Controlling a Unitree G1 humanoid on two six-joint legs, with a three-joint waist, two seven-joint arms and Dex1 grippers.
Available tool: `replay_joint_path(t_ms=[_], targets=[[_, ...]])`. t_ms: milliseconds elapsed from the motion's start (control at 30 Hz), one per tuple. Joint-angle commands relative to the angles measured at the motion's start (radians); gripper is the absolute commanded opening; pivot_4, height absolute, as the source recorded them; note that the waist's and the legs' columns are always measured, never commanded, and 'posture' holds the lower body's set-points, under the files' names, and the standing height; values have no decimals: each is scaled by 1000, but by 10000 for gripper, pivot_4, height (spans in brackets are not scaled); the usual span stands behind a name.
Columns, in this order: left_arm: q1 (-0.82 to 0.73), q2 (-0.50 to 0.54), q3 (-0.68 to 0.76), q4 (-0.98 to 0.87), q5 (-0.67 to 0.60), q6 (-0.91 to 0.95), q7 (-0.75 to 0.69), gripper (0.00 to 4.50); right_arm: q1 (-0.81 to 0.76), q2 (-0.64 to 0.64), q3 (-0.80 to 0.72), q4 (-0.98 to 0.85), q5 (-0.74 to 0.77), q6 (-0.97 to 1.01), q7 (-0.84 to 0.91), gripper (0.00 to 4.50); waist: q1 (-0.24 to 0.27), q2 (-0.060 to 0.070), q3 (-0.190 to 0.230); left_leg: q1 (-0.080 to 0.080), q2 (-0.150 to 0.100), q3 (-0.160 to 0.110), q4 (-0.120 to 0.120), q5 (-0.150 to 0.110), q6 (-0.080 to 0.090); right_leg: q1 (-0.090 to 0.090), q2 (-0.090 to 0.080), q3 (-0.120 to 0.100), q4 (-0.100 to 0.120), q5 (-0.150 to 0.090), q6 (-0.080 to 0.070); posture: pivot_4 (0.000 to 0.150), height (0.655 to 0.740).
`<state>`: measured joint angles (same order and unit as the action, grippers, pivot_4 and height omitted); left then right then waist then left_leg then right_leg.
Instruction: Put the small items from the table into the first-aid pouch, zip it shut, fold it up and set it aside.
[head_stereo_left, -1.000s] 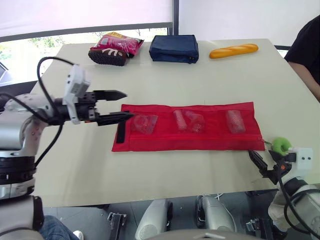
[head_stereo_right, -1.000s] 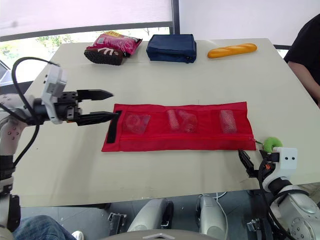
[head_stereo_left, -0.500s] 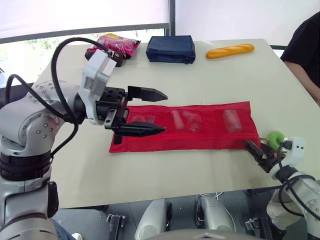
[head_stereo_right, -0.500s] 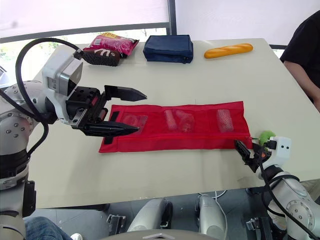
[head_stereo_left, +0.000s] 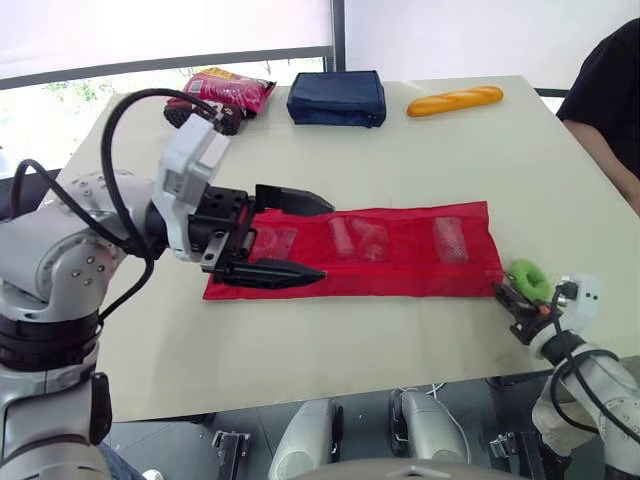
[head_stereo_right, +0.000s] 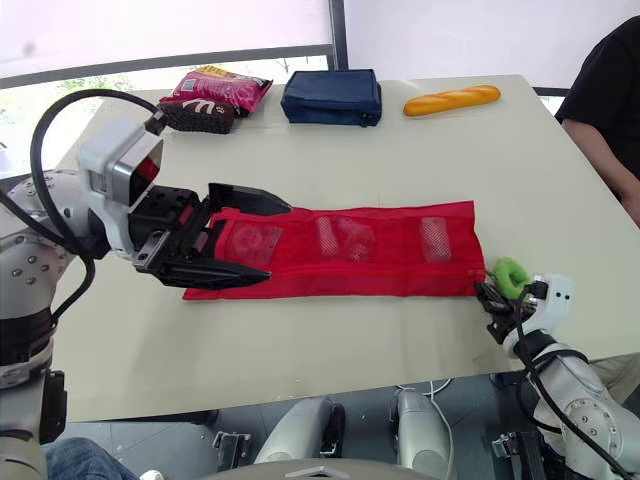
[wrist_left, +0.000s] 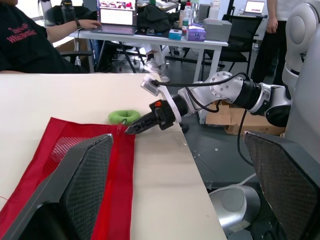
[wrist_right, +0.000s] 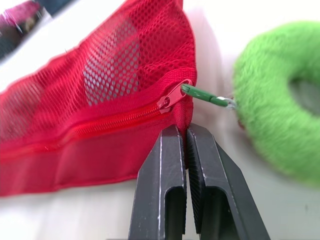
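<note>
My right claw (wrist_right: 186, 131) is pinched shut. As far as I can see, it nips the end edge of the red first-aid pouch (head_stereo_left: 410, 268), just under the zipper pull (wrist_right: 172, 97). A fuzzy green ring (wrist_right: 280, 95) hangs from that pull by a little green clip and lies on the worktop (head_stereo_left: 400, 150) just beside the pouch.

My left claw (head_stereo_left: 326, 238) is wide open. It hovers over the 9 o'clock end of the pouch, one finger on the far side and one on the near side. It holds nothing.

The pouch lies flat and long in the middle of the worktop, running from 9 o'clock to 3 o'clock. I can see small items (head_stereo_left: 360, 238) inside its three net pockets. The pull sits at the 3 o'clock end, and the zipper beside it looks closed.

So I think packing and zipping are done, and folding comes next. I would lift the 3 o'clock end with the right claw and fold it over toward 9 o'clock. The left claw should stay open above the pouch.

Far off at 12 o'clock sit a dark blue bag (head_stereo_left: 336, 98), a bread roll (head_stereo_left: 455, 100) and a pink snack bag (head_stereo_left: 225, 88). A person (head_stereo_left: 610, 100) sits at 2 o'clock.
</note>
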<state>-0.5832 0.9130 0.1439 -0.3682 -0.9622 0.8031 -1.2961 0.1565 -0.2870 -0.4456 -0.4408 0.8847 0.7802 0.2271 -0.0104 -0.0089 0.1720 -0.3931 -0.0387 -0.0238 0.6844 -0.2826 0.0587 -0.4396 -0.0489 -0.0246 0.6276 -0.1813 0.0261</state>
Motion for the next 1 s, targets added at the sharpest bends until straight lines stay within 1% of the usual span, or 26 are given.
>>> replay_joint_path(t_ms=[33, 167, 300, 367, 433, 500, 567, 633, 700, 800, 900, 933, 1000], targets=[[3, 3, 18, -24, 2, -32, -3, 45000, 6, -32, -67, -10, 32, -29, 5, 300, 4, 0, 0, 0, 0, 0, 0, 0, 0, 0, 0, 0, 0, 0, 0, 1500, 7397], [16, 1, 33, -11, -2, -46, 1, 45000, 51, -128, -178, -14, 81, -14, 27, 300, 12, 1, 0, 0, -1, 1, 0, 0, 0, 0, -1, 0, 0, 0, 0, 1500, 7397], [-16, 1, 18, -20, -5, -28, 40, 45000, 98, -240, -287, -43, 170, 17, 66, 300, 22, 0, 0, 0, -1, 1, 1, -2, 3, 0, -1, 1, 0, 0, 0, 1500, 7397], [-19, 5, 15, -12, 10, -39, 40, 45000, 96, -341, -350, -52, 243, 55, 102, 300, 22, 1, 0, 1, -1, 2, 1, -2, 3, 1, 0, 1, 0, 0, 1, 1500, 7397], [-20, 3, 11, -6, 20, -48, 39, 45000, 78, -435, -375, -76, 308, 95, 128, 300, 21, 3, 1, 1, 0, 3, 1, -2, 4, 2, 0, 3, 1, -1, 1, 1500, 7397], [-20, 4, 11, 0, 31, -57, 31, 45000, 40, -508, -355, -111, 386, 127, 116, 300, 18, 3, 1, 3, 0, 6, 1, -2, 5, 2, 0, 5, 1, -1, 1, 1500, 7397], [-20, 6, 12, 5, 44, -66, 27, 45000, -23, -559, -306, -151, 453, 138, 84, 300, 18, 1, 2, 5, 4, 7, 1, -3, 5, 4, 3, 6, 0, -1, 2, 1500, 7397], [-23, 6, 12, 12, 54, -73, 28, 45000, -103, -612, -220, -185, 465, 150, 63, 300, 18, 0, 3, 7, 5, 7, 0, -3, 5, 5, 3, 6, 0, -2, 2, 1500, 7397], [-22, 7, 14, 11, 53, -74, 28, 45000, -183, -639, -127, -203, 476, 156, 52, 300, 20, -1, 3, 8, 6, 9, 0, -3, 5, 5, 4, 7, 0, -2, 3, 1500, 7397], [-11, 8, 21, 1, 51, -74, 28, 45000, -336, -582, 79, -218, 524, 166, -38, 300, 22, -5, 4, 7, 6, 10, 0, -3, 5, 5, 4, 8, 0, -1, 2, 1500, 7397], [-5, 9, 31, -2, 49, -74, 35, 45000, -448, -490, 286, -228, 500, 205, -103, 300, 21, -8, 5, 8, 7, 11, 0, -2, 4, 4, 2, 9, -1, 0, -1, 1500, 7397], [-3, 10, 34, -4, 45, -71, 38, 45000, -472, -463, 343, -221, 474, 220, -121, 300, 21, -8, 6, 8, 7, 11, 0, -2, 3, 4, 2, 9, -1, 1, -2, 1500, 7397], [10, 12, 39, -13, 46, -73, 40, 45000, -520, -424, 498, -199, 324, 259, -149, 300, 21, -8, 5, 7, 7, 11, 0, -1, 2, 4, 2, 9, -1, 1, -2, 1500, 7397]])
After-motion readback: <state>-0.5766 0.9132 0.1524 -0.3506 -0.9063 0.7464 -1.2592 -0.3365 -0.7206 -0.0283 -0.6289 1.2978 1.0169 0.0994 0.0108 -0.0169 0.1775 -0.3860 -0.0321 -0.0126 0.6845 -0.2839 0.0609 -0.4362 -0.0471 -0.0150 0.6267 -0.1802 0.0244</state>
